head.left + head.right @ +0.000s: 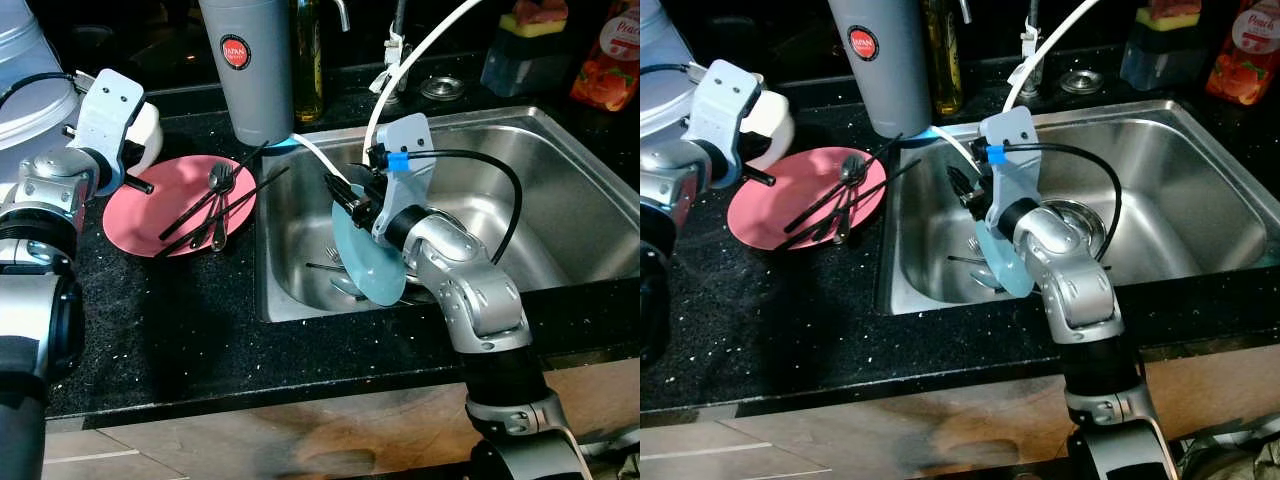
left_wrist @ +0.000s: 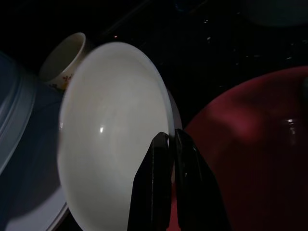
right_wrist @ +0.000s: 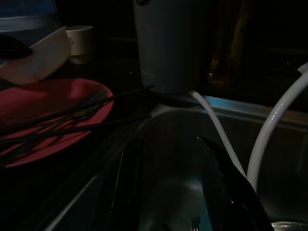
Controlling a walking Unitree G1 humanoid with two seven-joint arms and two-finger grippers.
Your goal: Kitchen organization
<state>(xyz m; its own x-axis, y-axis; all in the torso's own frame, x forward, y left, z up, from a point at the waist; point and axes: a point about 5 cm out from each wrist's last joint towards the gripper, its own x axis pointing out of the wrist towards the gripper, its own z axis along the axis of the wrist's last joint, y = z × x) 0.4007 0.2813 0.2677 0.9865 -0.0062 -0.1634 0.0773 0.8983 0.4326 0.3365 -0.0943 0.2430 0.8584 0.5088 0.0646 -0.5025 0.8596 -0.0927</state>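
My left gripper (image 2: 172, 139) is shut on the rim of a white bowl (image 1: 148, 135), holding it tilted over the left edge of a pink plate (image 1: 150, 215) on the black counter. Black chopsticks (image 1: 215, 205), a fork (image 1: 222, 180) and a spoon lie across that plate. In the steel sink (image 1: 560, 200), my right gripper (image 1: 345, 195) is open at the upper rim of a light blue plate (image 1: 370, 265), which stands nearly on edge over some cutlery (image 1: 328, 266) on the sink floor.
A tall grey canister (image 1: 247, 70) and an oil bottle (image 1: 308, 60) stand behind the plate at the sink's corner. A white hose (image 1: 400, 70) arcs over the sink. A small cup (image 2: 62, 57) sits beyond the bowl. A sponge (image 1: 535, 25) and a red packet (image 1: 608, 55) are at the back right.
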